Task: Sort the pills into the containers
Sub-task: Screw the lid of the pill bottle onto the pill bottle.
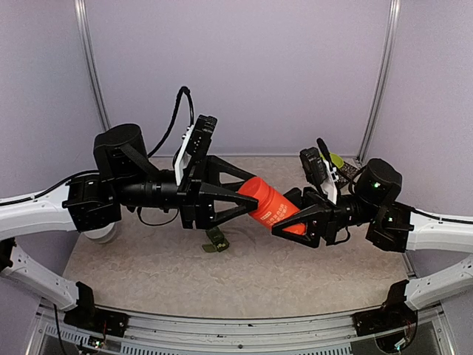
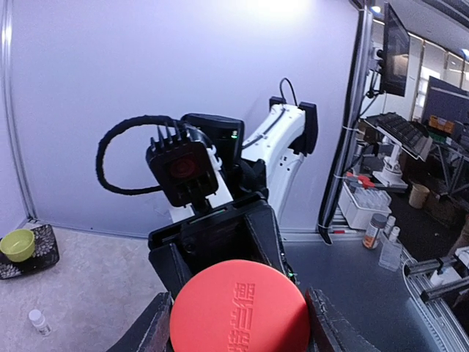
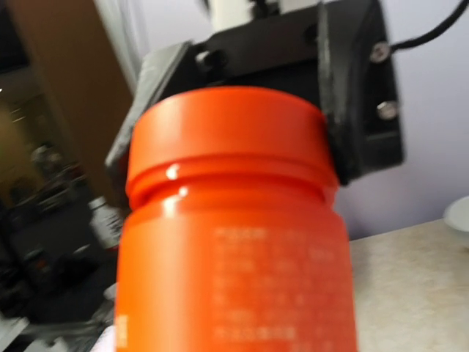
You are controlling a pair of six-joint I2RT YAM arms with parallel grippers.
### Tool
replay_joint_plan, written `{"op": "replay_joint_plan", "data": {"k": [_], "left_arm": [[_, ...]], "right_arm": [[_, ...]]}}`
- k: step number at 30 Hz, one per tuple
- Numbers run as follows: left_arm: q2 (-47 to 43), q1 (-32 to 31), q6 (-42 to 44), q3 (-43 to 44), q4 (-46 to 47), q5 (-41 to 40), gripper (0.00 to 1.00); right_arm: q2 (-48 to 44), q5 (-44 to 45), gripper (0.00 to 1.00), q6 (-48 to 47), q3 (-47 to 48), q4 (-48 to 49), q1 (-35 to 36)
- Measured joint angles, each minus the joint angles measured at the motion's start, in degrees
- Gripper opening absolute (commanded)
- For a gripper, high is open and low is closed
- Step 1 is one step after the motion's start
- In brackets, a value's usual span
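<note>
Overhead, both arms reach toward each other above the table and meet near its middle.

- The left arm lies almost level, pointing toward 3 o'clock. The left gripper is clamped on the cap end of an orange bottle.
- The right arm comes in from 3 o'clock, its wrist dipped slightly. The right gripper is closed round the bottle's lower body.
- The bottle hangs in the air between them (nothing under it touches it). It is tilted, with the cap toward 10 o'clock and the base toward 4 o'clock.
- The container strip, dark green, lies on the table at 6 o'clock from the left gripper. It is partly hidden beneath that gripper, and I cannot tell whether its lids are up or down.
- Only the top view shows the strip; neither wrist camera catches it.
- The left wrist view looks straight onto the flat top of the cap, which bears raised characters. The dark fingers hug it at 9 and 3 o'clock.
- That view also shows a yellow-green bowl on a dark patterned mat and a small white-capped vial standing on the table, both off at 9 o'clock.
- The right wrist view is filled by the bottle's side: a blurred pale label, then a neck groove under the cap at 12 o'clock. The left gripper's black frame sits behind it, and this gripper's own fingers do not show.
</note>
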Motion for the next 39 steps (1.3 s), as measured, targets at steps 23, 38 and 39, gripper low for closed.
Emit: {"op": "replay_joint_plan", "data": {"k": [23, 38, 39], "left_arm": [[0.3, -0.3, -5.0, -5.5, 13.7, -5.7, 0.39], [-1.9, -0.3, 6.3, -4.6, 5.9, -3.0, 0.53], [-2.0, -0.1, 6.6, -4.7, 5.8, -2.4, 0.56]], "right_arm": [[-1.3, 6.4, 0.0, -4.9, 1.5, -3.5, 0.1], [1.9, 0.2, 0.0, 1.4, 1.5, 0.6, 0.1], [2.0, -0.1, 0.0, 1.8, 1.5, 0.9, 0.1]]}}
